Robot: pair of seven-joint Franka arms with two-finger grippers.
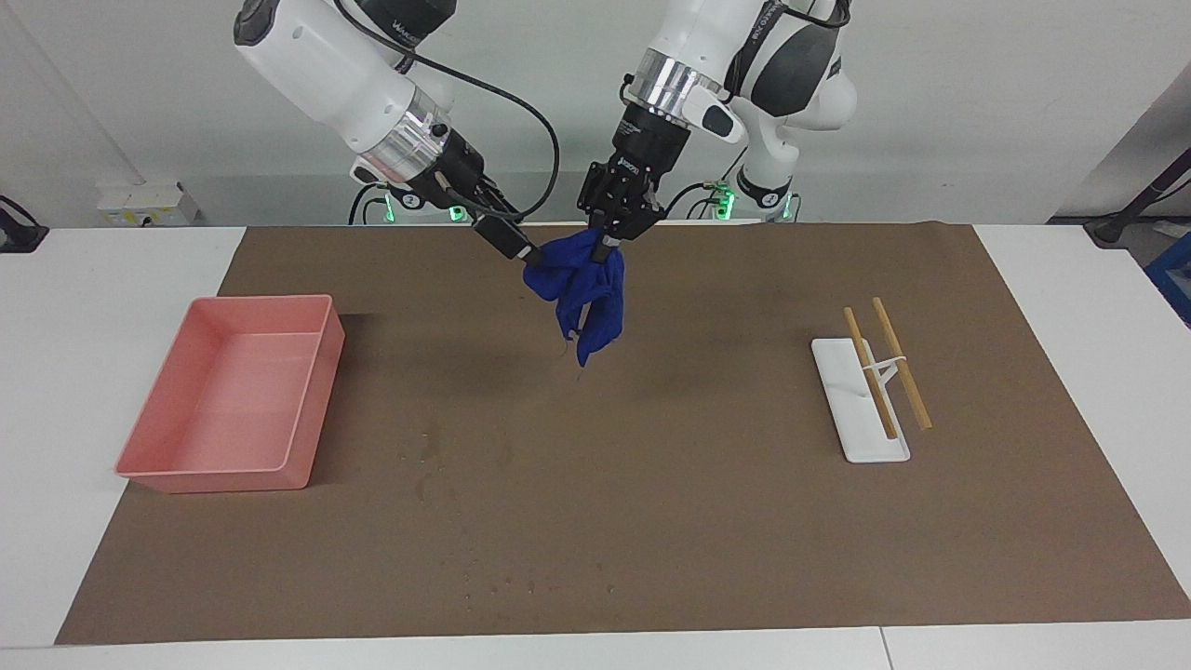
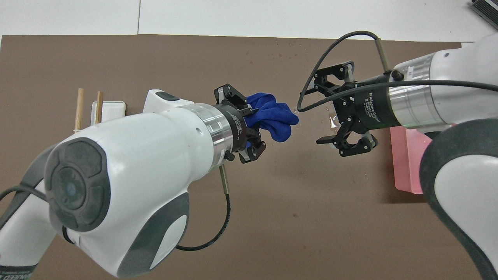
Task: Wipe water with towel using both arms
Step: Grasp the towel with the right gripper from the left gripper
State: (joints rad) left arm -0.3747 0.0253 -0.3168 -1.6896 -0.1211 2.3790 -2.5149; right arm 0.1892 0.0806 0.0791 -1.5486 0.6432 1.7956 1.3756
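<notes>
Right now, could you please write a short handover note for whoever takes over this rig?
Left gripper: shut on the blue towel, which hangs bunched in the air over the brown mat.
Right gripper: open, in the air, its tip at the towel's upper edge; no grip yet.
Water: small damp specks on the mat, beside the pink tray.
Done: towel lifted and brought to the right gripper.
Left: right gripper takes hold, towel goes down on the specks, wipe them.
</notes>
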